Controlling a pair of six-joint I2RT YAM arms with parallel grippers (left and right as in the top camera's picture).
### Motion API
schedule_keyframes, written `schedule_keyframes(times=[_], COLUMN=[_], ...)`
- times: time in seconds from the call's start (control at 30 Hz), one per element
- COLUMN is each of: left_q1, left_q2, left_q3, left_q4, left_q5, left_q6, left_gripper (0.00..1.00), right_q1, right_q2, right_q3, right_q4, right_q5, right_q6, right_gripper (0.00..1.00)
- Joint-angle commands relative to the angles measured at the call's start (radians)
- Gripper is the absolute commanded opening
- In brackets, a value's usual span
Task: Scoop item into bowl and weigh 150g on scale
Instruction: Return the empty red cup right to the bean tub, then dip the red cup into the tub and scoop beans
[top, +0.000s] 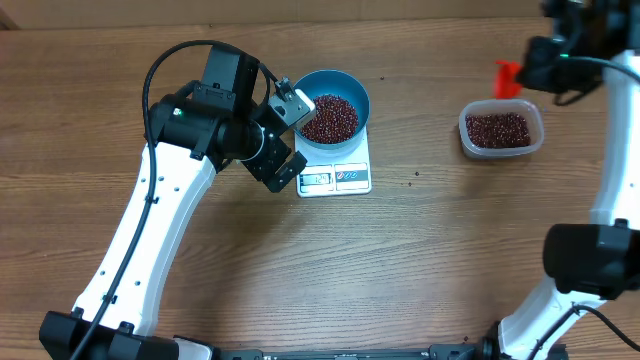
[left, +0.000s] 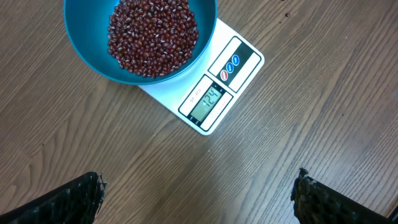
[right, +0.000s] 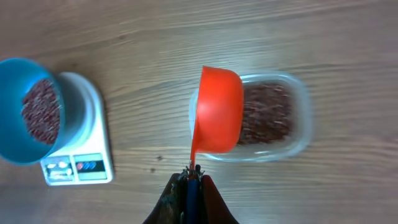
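Observation:
The blue bowl (top: 352, 92) stands on the white scale (top: 336, 177) with a heap of red-brown beans (top: 330, 118) in it. In the left wrist view the bowl (left: 84, 53), its beans (left: 152, 34) and the scale (left: 219, 93) with a lit display lie ahead. My left gripper (top: 290, 137) (left: 199, 183) hangs open just left of the scale, nothing between its fingers. My right gripper (right: 193, 177) (top: 530, 70) is shut on the handle of a red scoop (right: 219, 109) (top: 508, 78), which is held above a clear tub (right: 301, 134). The scoop's underside faces the camera, so its contents are hidden.
The clear tub (top: 535, 125) at the right holds more beans (top: 498, 130) (right: 267, 112). A few stray beans (top: 417, 175) lie on the wooden table between the scale and the tub. The bowl (right: 9, 71) and scale (right: 93, 155) lie left of the scoop in the right wrist view.

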Motion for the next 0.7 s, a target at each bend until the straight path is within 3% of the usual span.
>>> schedule_keyframes(times=[0.0, 0.67], left_q1=[0.003, 0.003], left_q2=[0.006, 0.006], left_q3=[-0.006, -0.006], left_q4=[0.001, 0.001], left_q5=[0.001, 0.001], left_q6=[0.015, 0.015], left_gripper=[1.00, 0.99], right_q1=[-0.061, -0.101], right_q2=[-0.027, -0.024], right_q3=[-0.027, -0.461], right_q4=[0.001, 0.288], right_q5=[-0.026, -0.026], right_q6=[-0.024, -0.042], right_gripper=[0.04, 0.04])
